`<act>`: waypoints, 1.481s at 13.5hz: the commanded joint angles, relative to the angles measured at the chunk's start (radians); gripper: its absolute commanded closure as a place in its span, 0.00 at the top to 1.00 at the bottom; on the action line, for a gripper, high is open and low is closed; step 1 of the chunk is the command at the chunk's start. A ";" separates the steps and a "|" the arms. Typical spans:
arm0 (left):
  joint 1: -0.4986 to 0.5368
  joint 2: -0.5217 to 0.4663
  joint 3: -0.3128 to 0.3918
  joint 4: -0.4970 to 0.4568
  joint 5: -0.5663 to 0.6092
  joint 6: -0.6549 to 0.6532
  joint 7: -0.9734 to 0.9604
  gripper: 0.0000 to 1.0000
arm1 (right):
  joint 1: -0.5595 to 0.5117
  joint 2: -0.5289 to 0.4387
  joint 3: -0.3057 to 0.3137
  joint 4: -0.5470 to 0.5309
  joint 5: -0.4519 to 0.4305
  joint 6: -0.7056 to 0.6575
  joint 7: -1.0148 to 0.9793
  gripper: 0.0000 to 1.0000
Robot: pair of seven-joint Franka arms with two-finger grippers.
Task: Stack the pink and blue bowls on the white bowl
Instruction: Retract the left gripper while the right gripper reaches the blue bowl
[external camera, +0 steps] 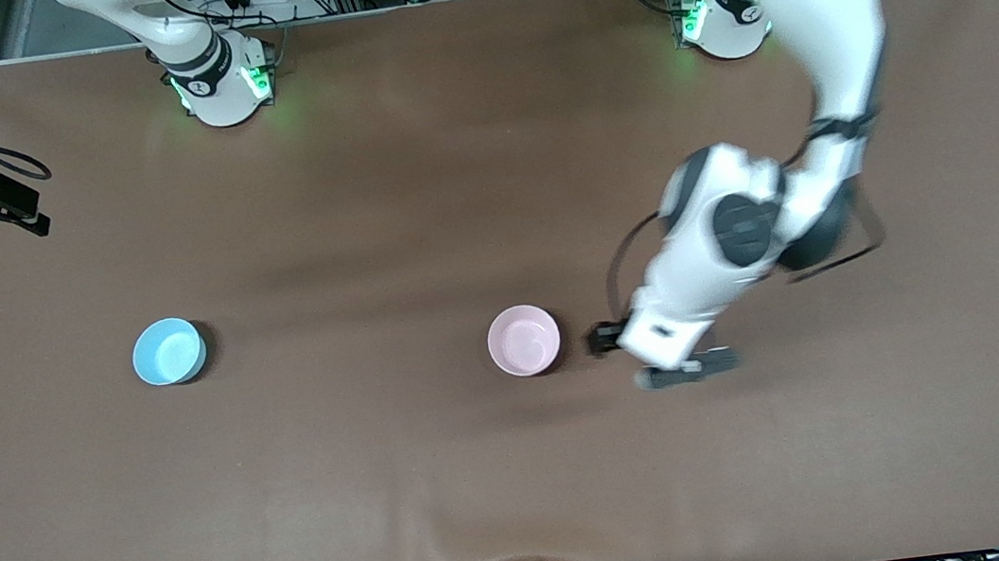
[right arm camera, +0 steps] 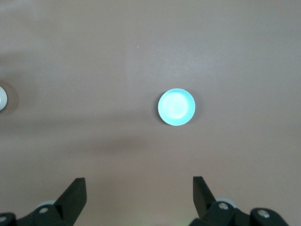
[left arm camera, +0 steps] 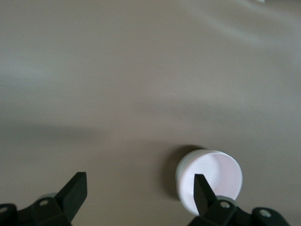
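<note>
The pale pink bowl (external camera: 523, 340) stands upright mid-table. The sky-blue bowl (external camera: 168, 352) stands toward the right arm's end. The white bowl is out of view. My left gripper (external camera: 647, 356) is open and empty, well above the table beside the pink bowl on its left-arm side. In the left wrist view the gripper (left arm camera: 139, 181) is open and the pink bowl (left arm camera: 214, 176) lies just past one fingertip (left arm camera: 201, 188). My right gripper (external camera: 38, 211) is open and empty, high over the right arm's end. The right wrist view shows the gripper (right arm camera: 138, 181) open and the blue bowl (right arm camera: 176, 107) far below.
The brown table cloth (external camera: 452, 515) has a fold near the edge nearest the front camera. A pale round rim (right arm camera: 3, 96) shows at the edge of the right wrist view. The arm bases (external camera: 223, 86) stand along the table's robot edge.
</note>
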 commanded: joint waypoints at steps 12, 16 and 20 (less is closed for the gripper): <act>0.340 -0.443 -0.008 -0.065 0.086 -0.509 0.216 1.00 | -0.193 0.273 -0.002 -0.176 0.001 0.280 -0.246 1.00; 0.347 -0.549 -0.014 -0.148 0.068 -0.505 0.231 1.00 | -0.199 0.339 -0.002 -0.305 0.006 0.487 -0.291 1.00; 0.373 -0.643 -0.012 -0.261 -0.014 -0.436 0.231 1.00 | -0.282 0.443 -0.002 -0.311 0.016 0.555 -0.433 0.93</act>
